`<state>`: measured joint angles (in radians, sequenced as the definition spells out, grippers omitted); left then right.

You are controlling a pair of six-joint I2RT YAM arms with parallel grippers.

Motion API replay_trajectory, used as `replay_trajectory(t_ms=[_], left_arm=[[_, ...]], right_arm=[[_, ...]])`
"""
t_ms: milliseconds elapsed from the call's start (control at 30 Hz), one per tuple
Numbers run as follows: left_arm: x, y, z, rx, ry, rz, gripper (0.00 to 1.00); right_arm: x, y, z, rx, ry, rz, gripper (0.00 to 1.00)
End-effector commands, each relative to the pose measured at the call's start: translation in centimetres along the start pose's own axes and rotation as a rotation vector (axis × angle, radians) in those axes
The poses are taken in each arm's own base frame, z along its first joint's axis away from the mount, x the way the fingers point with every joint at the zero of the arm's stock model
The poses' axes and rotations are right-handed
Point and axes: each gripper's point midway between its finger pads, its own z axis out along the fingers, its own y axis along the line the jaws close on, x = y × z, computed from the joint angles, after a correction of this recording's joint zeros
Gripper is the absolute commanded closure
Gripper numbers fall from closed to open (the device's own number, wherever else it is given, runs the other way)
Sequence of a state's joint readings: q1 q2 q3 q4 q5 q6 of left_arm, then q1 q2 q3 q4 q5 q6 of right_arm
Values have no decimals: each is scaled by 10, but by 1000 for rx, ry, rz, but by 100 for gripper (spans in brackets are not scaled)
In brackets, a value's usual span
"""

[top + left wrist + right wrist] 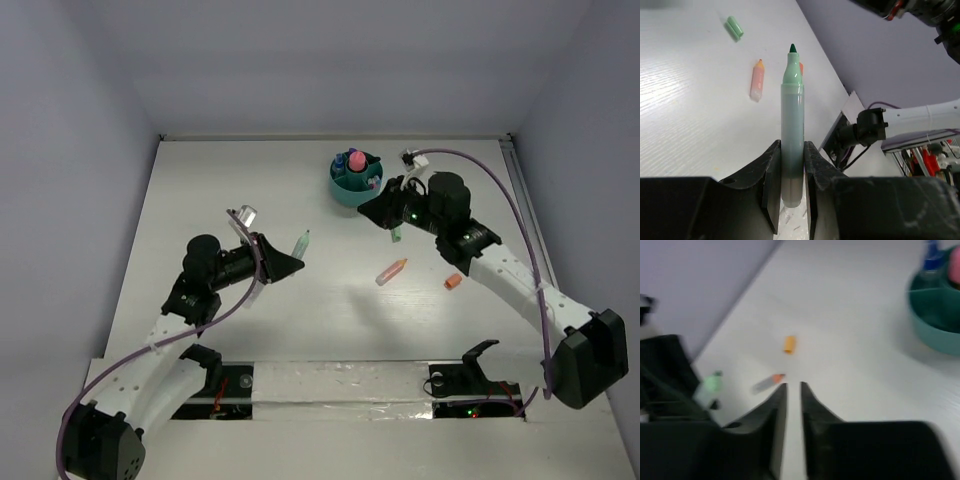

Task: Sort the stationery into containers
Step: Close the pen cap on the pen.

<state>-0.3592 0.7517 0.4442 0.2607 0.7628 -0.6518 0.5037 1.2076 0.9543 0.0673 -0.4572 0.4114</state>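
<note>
My left gripper is shut on the lower barrel of an uncapped green marker, held above the table; in the top view the gripper is left of centre, with the marker pointing away. A green cap lies just by my right gripper, whose jaws stand almost together with nothing between them. The teal organiser stands behind it, holding a blue-capped bottle and a pink item. An orange highlighter and an orange cap lie on the table.
The table is walled at the back and both sides. The arm bases and a taped strip run along the near edge. The green cap and orange highlighter also show in the left wrist view.
</note>
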Motion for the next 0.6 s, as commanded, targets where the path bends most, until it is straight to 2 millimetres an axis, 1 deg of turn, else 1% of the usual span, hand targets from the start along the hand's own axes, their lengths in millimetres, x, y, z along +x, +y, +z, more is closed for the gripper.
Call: replay_trajectory(t_ms=[0, 33, 67, 100, 133, 167, 233, 267, 333, 367, 400, 500, 567], left_arm=[[-30, -14, -1, 11, -113, 64, 100], [-31, -15, -1, 9, -120, 72, 100], [-32, -13, -2, -4, -126, 76, 100], [-32, -12, -2, -8, -127, 77, 100], [-32, -13, -4, -6, -131, 82, 100], [-30, -12, -5, -12, -128, 79, 100], [-29, -14, -7, -7, -132, 87, 100], [-26, -13, -8, -9, -127, 83, 100], [-24, -15, -10, -2, -130, 86, 100], [-22, -13, -10, -5, -127, 82, 100], [-20, -14, -11, 2, -123, 83, 100], [-17, -14, -11, 13, -118, 79, 100], [-15, -16, -11, 28, -109, 76, 100]], right_arm=[[24, -102, -12, 498, 47, 4, 90], [34, -130, -14, 612, 85, 9, 93], [40, -141, -16, 669, 130, -3, 93], [42, -154, -19, 729, 151, -6, 88], [55, -170, -18, 786, 202, -10, 80], [51, -183, -23, 863, 213, -42, 63], [52, -205, -31, 960, 246, -60, 52], [61, -216, -28, 992, 303, -70, 46], [67, -230, -32, 1046, 346, -84, 44], [80, -237, -32, 1059, 408, -89, 42], [80, -238, -29, 1058, 419, -95, 40], [94, -246, -24, 1056, 477, -95, 39], [94, -248, -20, 1053, 489, -99, 39]])
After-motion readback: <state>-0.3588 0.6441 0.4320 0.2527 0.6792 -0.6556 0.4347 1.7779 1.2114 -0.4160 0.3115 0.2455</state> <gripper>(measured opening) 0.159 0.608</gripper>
